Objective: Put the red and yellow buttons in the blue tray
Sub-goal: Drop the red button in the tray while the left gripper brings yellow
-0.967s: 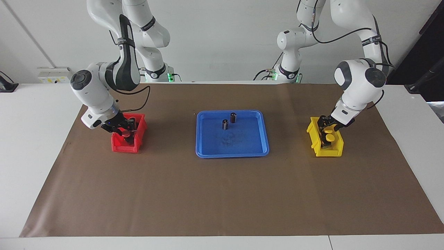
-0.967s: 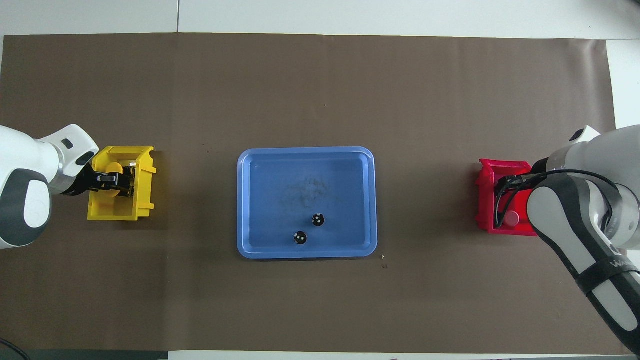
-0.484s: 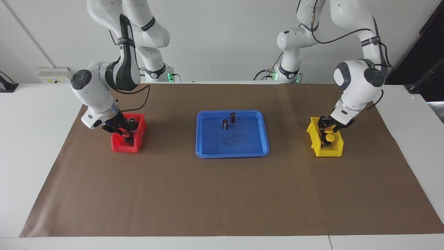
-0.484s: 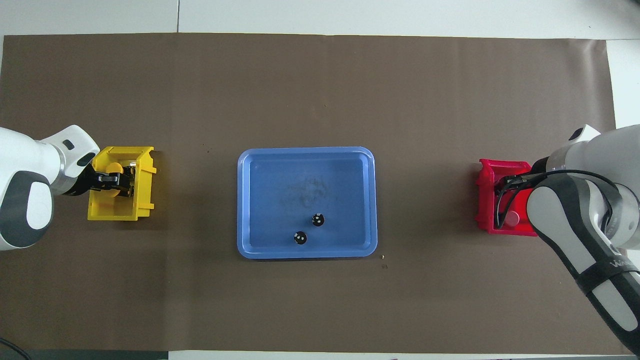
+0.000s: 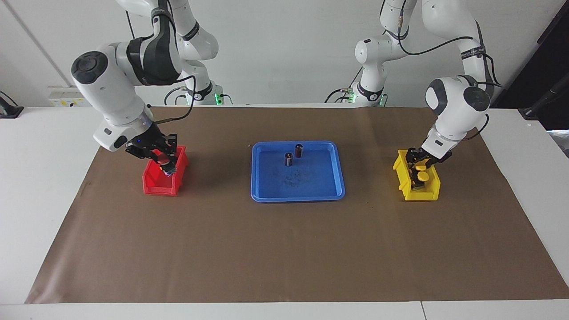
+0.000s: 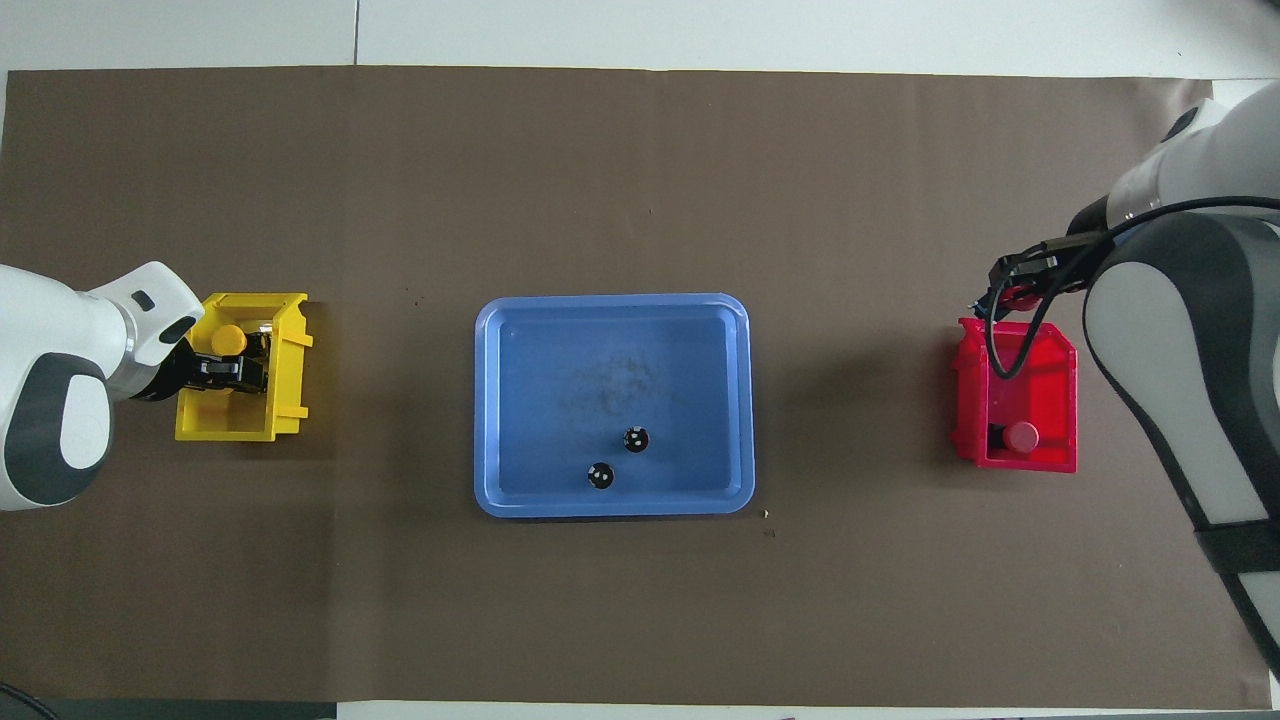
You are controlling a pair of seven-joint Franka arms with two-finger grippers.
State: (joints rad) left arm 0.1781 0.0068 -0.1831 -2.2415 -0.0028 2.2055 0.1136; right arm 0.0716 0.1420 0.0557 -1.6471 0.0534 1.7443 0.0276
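The blue tray (image 5: 298,194) (image 6: 486,400) lies mid-table. My right gripper (image 5: 163,161) (image 6: 1012,294) is shut on a red button (image 5: 161,158) (image 6: 1020,293) and holds it up over the red bin (image 5: 153,186) (image 6: 966,400). A second red button (image 6: 1022,435) stands in that bin's end nearer to the robots. My left gripper (image 5: 418,163) (image 6: 232,368) is down in the yellow bin (image 5: 402,175) (image 6: 290,400), beside a yellow button (image 5: 423,176) (image 6: 230,338). The other yellow button shows in the facing view.
Two dark capless cylinders (image 5: 298,150) (image 5: 288,159) stand in the tray's part nearer to the robots, and show in the overhead view (image 6: 636,439) (image 6: 600,476). Brown paper (image 5: 284,249) covers the table. The red bin is toward the right arm's end, the yellow bin toward the left arm's end.
My right gripper has risen out of the red bin with a red button. My left gripper has shifted slightly in the yellow bin, uncovering a yellow cap.
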